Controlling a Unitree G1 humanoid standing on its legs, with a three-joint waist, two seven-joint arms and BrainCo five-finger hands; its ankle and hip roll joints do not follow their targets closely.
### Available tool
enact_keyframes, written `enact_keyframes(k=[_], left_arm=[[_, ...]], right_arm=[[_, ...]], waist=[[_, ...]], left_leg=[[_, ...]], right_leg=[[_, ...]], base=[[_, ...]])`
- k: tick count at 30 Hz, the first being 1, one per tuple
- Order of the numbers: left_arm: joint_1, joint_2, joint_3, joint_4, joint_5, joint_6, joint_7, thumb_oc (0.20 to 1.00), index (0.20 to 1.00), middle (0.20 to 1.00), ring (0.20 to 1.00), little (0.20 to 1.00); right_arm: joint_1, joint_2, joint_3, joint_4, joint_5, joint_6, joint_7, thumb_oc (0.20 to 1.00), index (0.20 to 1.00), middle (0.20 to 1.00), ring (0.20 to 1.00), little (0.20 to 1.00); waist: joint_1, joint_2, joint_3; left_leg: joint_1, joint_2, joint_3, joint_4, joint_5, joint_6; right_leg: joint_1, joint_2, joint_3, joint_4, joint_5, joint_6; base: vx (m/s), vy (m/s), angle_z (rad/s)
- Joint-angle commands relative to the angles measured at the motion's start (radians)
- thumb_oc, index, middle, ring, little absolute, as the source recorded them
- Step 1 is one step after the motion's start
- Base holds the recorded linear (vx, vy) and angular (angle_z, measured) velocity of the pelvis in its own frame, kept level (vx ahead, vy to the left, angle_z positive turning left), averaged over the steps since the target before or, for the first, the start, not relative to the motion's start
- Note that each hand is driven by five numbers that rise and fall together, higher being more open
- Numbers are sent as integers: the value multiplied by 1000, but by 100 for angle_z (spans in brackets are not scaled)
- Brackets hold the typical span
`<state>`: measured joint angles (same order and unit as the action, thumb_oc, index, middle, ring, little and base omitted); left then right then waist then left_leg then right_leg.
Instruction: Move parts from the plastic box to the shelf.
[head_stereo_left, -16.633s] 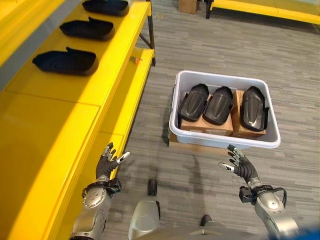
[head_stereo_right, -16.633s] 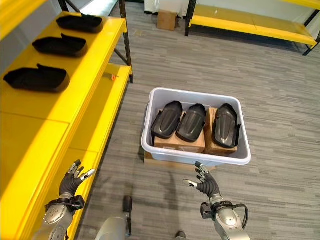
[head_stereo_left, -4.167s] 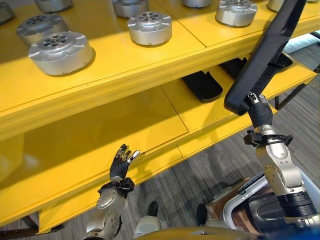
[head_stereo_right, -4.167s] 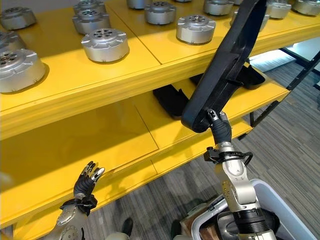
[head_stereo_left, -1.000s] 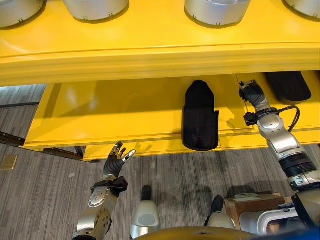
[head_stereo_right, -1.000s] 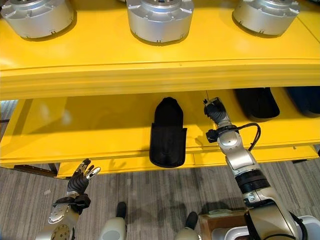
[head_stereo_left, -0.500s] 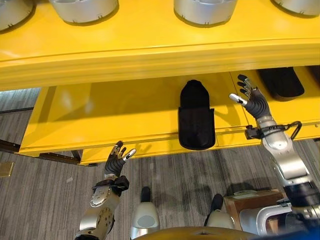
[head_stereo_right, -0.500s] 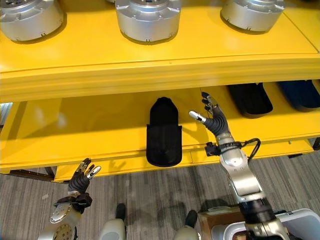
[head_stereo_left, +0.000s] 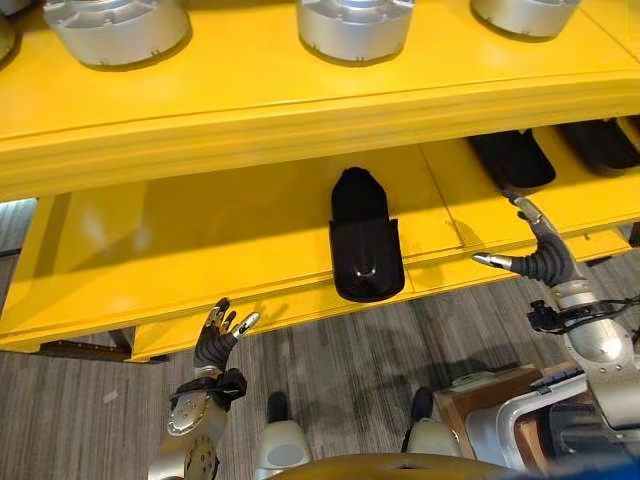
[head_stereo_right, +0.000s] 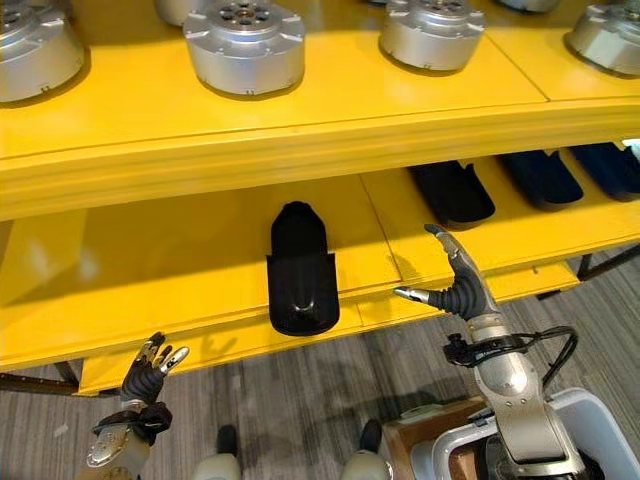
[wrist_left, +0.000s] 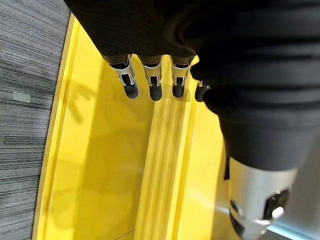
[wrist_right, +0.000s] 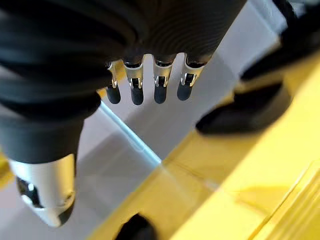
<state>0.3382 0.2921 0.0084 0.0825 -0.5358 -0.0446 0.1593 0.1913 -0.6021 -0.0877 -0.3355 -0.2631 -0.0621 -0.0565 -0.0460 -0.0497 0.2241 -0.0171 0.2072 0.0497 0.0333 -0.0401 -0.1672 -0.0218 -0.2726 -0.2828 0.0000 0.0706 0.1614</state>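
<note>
A glossy black moulded part, rounded at its far end and squared at the near, lies on the smooth yellow shelf under a tier of ribbed silver metal discs. The right hand hovers just right of it, fingers spread straight and empty. The left hand is raised below the shelf's front edge, fingers loosely splayed, holding nothing.
</note>
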Motion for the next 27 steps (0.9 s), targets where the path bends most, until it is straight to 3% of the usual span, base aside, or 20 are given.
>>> enact_keyframes(k=[1,6,9,11,19,21,27], left_arm=[[-39,22,22,-42,57,-41,-6,1000,1000,1000,1000,1000],[-31,23,25,-39,69,-37,6,1000,1000,1000,1000,1000],[-23,29,29,-47,87,-37,14,1000,1000,1000,1000,1000],[-17,28,34,-41,94,-36,20,1000,1000,1000,1000,1000],[-13,26,30,-40,103,-32,36,1000,1000,1000,1000,1000],[-19,29,17,-44,103,-27,40,1000,1000,1000,1000,1000],[-42,39,4,-47,103,-24,54,1000,1000,1000,1000,1000]], right_arm=[[-7,-38,-14,-26,-151,-40,-21,1000,1000,1000,1000,1000],[38,-7,4,15,-236,-11,-22,1000,1000,1000,1000,1000],[51,-21,32,62,-397,6,-43,1000,1000,1000,1000,1000],[67,-12,35,67,-424,14,-39,1000,1000,1000,1000,1000],[70,15,90,86,-406,31,-4,1000,1000,1000,1000,1000],[34,50,147,120,-330,60,29,1000,1000,1000,1000,1000],[-66,73,230,149,-323,94,30,1000,1000,1000,1000,1000]], waist=[[-1,21,-19],[-10,15,-17],[-14,14,-11],[-17,13,-8],[-19,8,10],[-12,8,21],[-2,5,43]], left_leg=[[59,31,54,-12,-7,31],[62,27,62,-9,-13,34],[61,20,71,-9,-17,38],[57,16,75,-8,-19,39],[44,1,82,-5,-23,45],[32,-6,80,3,-27,48],[13,-20,83,18,-32,53]], right_leg=[[-39,-50,38,208,-134,36],[-39,-50,47,199,-128,39],[-45,-54,56,192,-120,46],[-49,-58,58,186,-113,50],[-59,-71,65,171,-96,55],[-62,-79,63,164,-89,55],[-68,-92,61,146,-68,58]], base=[[7,16,-5],[2,19,-6],[-6,32,-8],[-8,27,-4],[-5,3,0],[-50,21,-3],[-26,12,-2]])
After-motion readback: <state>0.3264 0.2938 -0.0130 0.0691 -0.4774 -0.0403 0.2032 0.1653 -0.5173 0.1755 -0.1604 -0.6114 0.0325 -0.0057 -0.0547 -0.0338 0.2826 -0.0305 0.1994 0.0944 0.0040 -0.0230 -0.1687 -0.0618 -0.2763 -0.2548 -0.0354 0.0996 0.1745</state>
